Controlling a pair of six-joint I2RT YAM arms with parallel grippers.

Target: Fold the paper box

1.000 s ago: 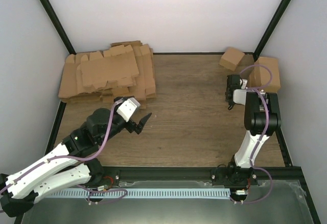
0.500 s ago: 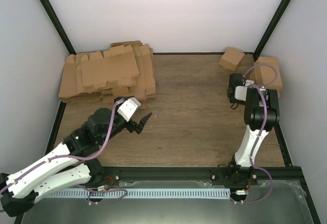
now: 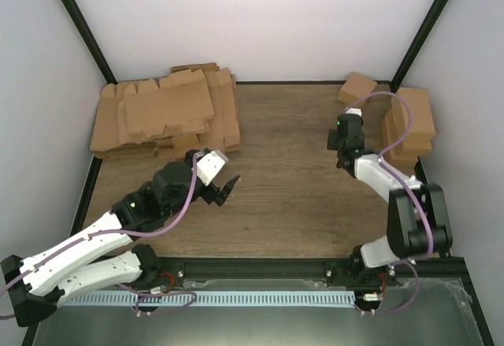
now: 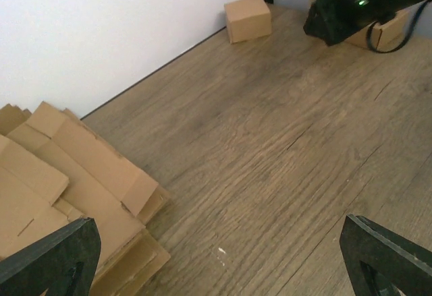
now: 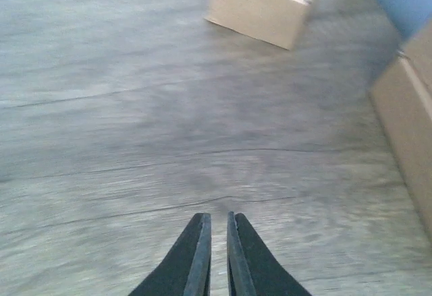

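Left gripper (image 3: 227, 189) spread wide, lower left; right gripper (image 5: 216, 216) nearly pressed together, holding nothing. Blank pile (image 3: 165, 113) upper left, small box (image 3: 357, 88) upper right, paper box (image 3: 413, 109) right edge

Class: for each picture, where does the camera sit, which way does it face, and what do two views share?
Top view: above and behind the arms, looking down at the brown wooden table; both arms show.
Left wrist: low, facing the far right corner; the open left claw shows.
Right wrist: low, facing the back wall; right claw shows.
Shared: both wrist views show the small brown cardboard box.
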